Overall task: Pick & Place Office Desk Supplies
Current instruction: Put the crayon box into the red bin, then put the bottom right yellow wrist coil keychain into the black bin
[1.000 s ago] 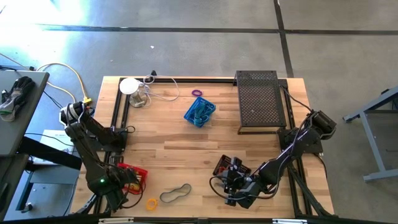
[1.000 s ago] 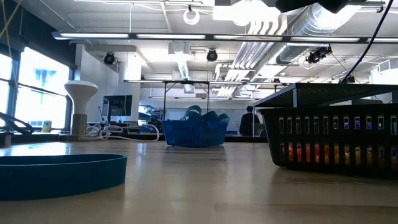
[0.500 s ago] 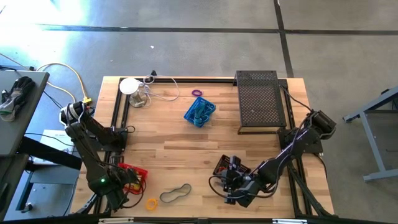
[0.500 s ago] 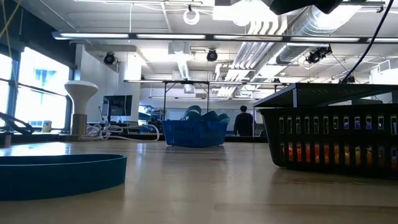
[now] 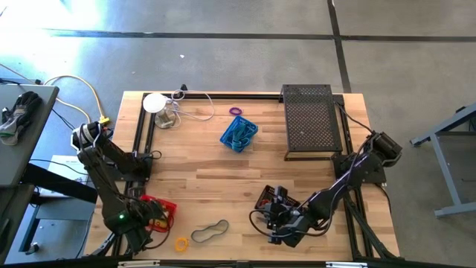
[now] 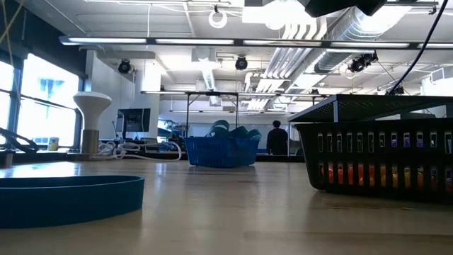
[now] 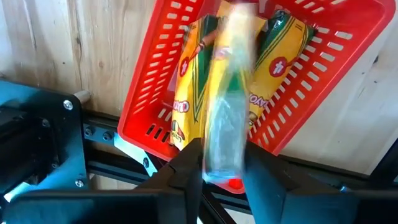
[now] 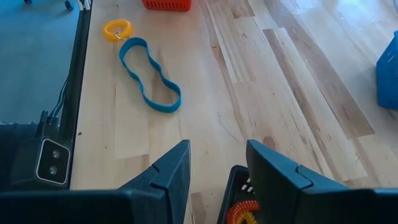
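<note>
My left gripper [image 7: 222,163] hangs over the red mesh basket [image 7: 155,93] at the table's near-left corner [image 5: 165,210], part open and letting go of a yellow-and-green crayon box [image 7: 227,93]. Yellow crayon boxes [image 7: 189,74] lie in that basket. My right gripper [image 8: 217,168] is open above the small black mesh basket [image 5: 268,199], which has an orange-red coil [image 8: 239,214] inside. A band loop [image 5: 210,232] and an orange ring [image 5: 181,243] lie flat on the wood between the two baskets. The blue basket [image 5: 239,134] stands mid-table, with a purple ring [image 5: 236,111] beyond it. My left gripper is letting the crayon box go from between the two fingers [image 7: 186,168]. The box runs along the fingers and sticks out ahead of them, above the red basket and the other crayon boxes. It shows blurred.
A large flat black mesh tray [image 5: 310,123] sits at the far right. A white round disc with cables [image 5: 154,103] stands at the far left. Black frame rails run along the table's edges. Bare wood lies in the middle, between the blue basket and the band loop [image 8: 152,74].
</note>
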Motion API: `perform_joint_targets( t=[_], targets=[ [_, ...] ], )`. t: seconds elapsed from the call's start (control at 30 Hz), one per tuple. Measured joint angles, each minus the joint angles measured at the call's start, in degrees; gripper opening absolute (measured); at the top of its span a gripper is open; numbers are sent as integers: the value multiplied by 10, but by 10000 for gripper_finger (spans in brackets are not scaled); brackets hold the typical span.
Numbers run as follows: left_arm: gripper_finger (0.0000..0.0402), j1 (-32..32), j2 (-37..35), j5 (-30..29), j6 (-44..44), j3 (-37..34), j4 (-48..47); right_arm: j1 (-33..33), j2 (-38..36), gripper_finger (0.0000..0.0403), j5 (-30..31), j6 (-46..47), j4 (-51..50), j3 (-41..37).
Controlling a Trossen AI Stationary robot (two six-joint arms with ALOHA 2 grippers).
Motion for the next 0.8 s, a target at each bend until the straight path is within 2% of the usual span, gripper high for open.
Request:
perform_joint_targets(
  t=[0.2, 0.37, 0.57, 0.67, 0.8],
  targets=[
    [137, 0, 0, 0, -13, 0, 0, -2, 0, 144, -7, 12, 2, 0],
    [142, 3, 0, 4, 64, 1, 0, -2, 0, 144, -15, 8, 9, 0],
    [142, 29, -21, -3, 38, 12, 2, -2, 0, 144, -37, -30, 11, 0],
    [142, 41, -40, -52, 31, 14, 26, -2, 0, 144, -76, -34, 19, 0],
    [142, 52, -56, -191, 68, 14, 90, 4, 0, 144, -218, -23, 49, 0]
  ],
)
